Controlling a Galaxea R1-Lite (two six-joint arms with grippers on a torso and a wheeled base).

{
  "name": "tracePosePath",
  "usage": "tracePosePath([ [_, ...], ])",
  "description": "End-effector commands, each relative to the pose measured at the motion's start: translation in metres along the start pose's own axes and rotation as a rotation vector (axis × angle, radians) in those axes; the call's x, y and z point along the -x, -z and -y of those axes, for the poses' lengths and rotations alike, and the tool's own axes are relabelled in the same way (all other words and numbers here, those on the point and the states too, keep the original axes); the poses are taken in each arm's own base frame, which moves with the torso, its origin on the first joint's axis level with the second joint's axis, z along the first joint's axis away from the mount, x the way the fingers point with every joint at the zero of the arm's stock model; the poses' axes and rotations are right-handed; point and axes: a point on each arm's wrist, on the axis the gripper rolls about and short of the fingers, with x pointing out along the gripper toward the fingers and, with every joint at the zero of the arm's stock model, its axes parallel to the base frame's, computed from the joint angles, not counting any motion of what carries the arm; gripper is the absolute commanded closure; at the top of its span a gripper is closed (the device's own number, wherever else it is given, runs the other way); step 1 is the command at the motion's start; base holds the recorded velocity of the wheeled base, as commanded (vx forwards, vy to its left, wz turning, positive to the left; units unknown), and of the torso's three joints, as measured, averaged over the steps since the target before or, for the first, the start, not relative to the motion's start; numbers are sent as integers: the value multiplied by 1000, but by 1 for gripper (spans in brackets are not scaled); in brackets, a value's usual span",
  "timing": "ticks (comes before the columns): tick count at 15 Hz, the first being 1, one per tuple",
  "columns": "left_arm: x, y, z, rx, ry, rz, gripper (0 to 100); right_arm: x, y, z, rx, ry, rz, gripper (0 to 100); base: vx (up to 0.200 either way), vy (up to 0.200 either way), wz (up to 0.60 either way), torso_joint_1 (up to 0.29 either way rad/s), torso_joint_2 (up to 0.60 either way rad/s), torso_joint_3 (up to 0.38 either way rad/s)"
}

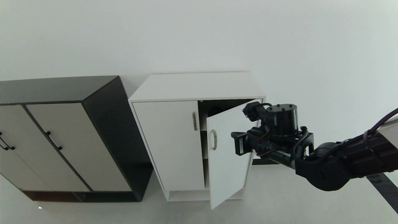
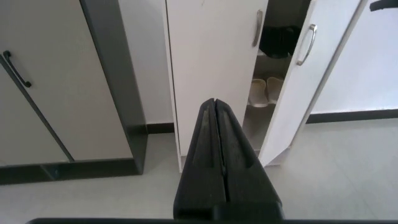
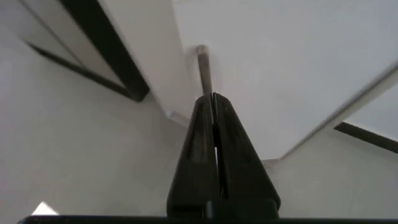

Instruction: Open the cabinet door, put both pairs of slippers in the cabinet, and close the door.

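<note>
The white cabinet (image 1: 192, 90) has its left door shut and its right door (image 1: 228, 161) swung partly open. Through the gap, a white pair of slippers (image 2: 264, 92) lies on a lower shelf, and a dark pair (image 2: 280, 38) sits on the shelf above. My right gripper (image 1: 237, 140) is shut and empty in front of the open door's outer face. Its tip (image 3: 214, 98) is just short of the door handle (image 3: 203, 67). My left gripper (image 2: 214, 104) is shut on nothing, held back from the cabinet front and pointing at it.
A black cabinet (image 1: 62, 140) with beige doors stands close on the left of the white one. A plain wall runs behind both. Bare light floor (image 1: 279, 199) lies in front and to the right, with a dark baseboard strip (image 2: 348, 116) at the wall.
</note>
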Motion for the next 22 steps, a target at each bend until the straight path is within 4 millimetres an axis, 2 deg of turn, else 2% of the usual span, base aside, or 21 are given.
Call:
tracePosePath([
  [1,0,0,0,1,0,-1,100,7,12,13,-2,-57,-17,100,0,0,0,0,0,0],
  [4,0,0,0,1,0,-1,100,5,18,27,-13,-121,-23,100,200,0,0,-6,2,5],
  [10,0,0,0,1,0,-1,100,-1,24,28,-15,-121,-40,100,200,0,0,1,4,5],
  [16,0,0,0,3,0,-1,100,-4,23,28,-15,-120,-35,100,0,0,0,0,0,0],
  [22,0,0,0,1,0,-1,100,-34,24,38,-22,-98,-18,100,0,0,0,0,0,0],
])
